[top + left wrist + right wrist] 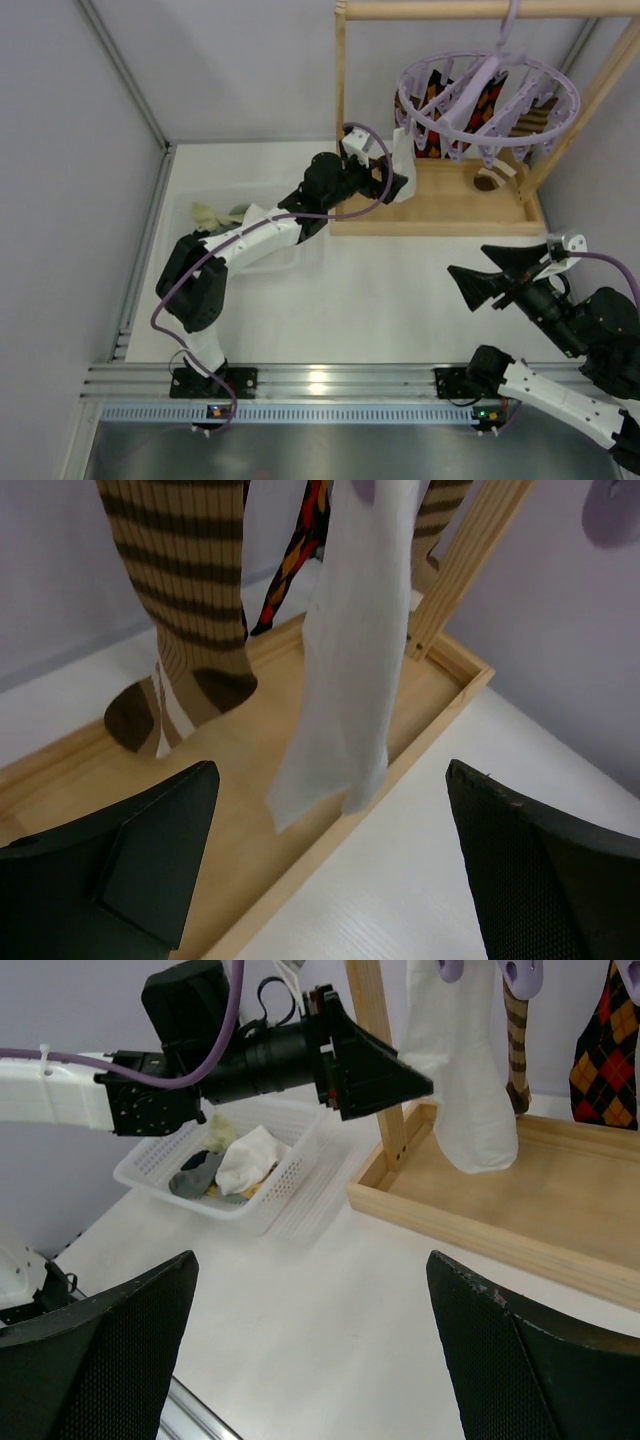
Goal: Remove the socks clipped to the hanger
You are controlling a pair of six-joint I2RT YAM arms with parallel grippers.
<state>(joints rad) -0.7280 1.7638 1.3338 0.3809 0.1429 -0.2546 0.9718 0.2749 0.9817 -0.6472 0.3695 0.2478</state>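
Hanger (490,95) is hooked on the top bar of the wooden rack (440,205), so the socks clipped to its pegs dangle over the rack's tray. A white sock (350,660) hangs at the rack's left front corner, a striped sock (185,600) further in, and a diamond-patterned sock (605,1055) towards the rack's right.

Left hand (395,175) is above the white sock's lower end, fingers wide apart with the sock between and just ahead of them, apparently placed to close on it and pull. Right hand (310,1260), also spread apart and holding nothing, waits in front of the rack over the surface (380,300).

The rack's upright post (375,1060) stands just beside the white sock and may obstruct the pull. A white basket (290,1175) holding loose fabric sits left of the rack.
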